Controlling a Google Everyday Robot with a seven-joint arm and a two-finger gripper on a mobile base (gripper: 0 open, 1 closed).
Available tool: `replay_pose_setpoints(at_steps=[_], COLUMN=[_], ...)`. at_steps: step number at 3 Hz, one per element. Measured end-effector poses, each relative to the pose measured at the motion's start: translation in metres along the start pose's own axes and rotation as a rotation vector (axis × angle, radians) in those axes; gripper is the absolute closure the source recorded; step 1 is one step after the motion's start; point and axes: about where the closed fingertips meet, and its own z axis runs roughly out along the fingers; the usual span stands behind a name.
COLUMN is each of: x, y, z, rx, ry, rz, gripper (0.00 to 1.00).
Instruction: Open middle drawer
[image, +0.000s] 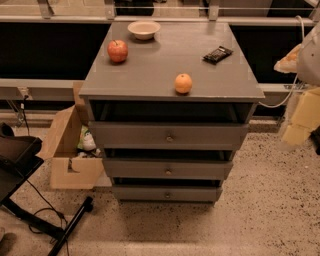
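Observation:
The grey cabinet (150, 70) has three drawers stacked in its front. The middle drawer (145, 169) is the second one, a wide grey front with a small round metal knob (168, 172). A dark gap shows above it, and it sits a little further back than the top drawer (130, 135). The bottom drawer (145, 193) lies below it. My gripper (301, 119) shows as a blurred pale yellow shape at the right edge. It is well to the right of the drawers, about level with the top drawer, and touches nothing.
On the cabinet top lie a red apple (117, 51), an orange (183, 83), a white bowl (144, 29) and a dark snack bar (217, 54). An open cardboard box (67, 150) stands left of the cabinet. A black stand with cables (45, 220) is at the lower left.

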Motion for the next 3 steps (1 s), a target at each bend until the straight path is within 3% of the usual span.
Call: replay_pose_setpoints(at_steps=[1, 2, 3], x=[0.000, 0.009, 0.028], y=[0.000, 0.009, 0.029], z=[0.000, 0.015, 0.065], rx=[0.000, -0.017, -0.070], ry=[0.000, 0.003, 0.009], rz=[0.000, 0.049, 0.129], gripper=[0.00, 0.00, 0.00])
